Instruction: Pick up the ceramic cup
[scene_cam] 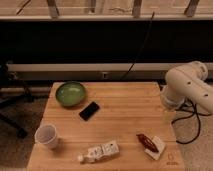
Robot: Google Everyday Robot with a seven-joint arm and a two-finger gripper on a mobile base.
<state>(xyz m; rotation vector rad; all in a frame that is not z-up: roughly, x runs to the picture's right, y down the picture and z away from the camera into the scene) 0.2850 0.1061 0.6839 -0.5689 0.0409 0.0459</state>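
The ceramic cup (46, 136) is small, white and round, and stands upright near the front left corner of the wooden table (125, 127), its opening facing up. The white arm (187, 89) hangs at the table's right edge, far from the cup. The gripper itself does not show; only the arm's rounded joints are in view.
A green bowl (70, 93) sits at the back left. A black phone (89, 110) lies near the middle. A white bottle (100, 151) lies at the front centre and a red item on a white packet (150, 143) at the front right. A chair base (10, 107) stands on the floor to the left.
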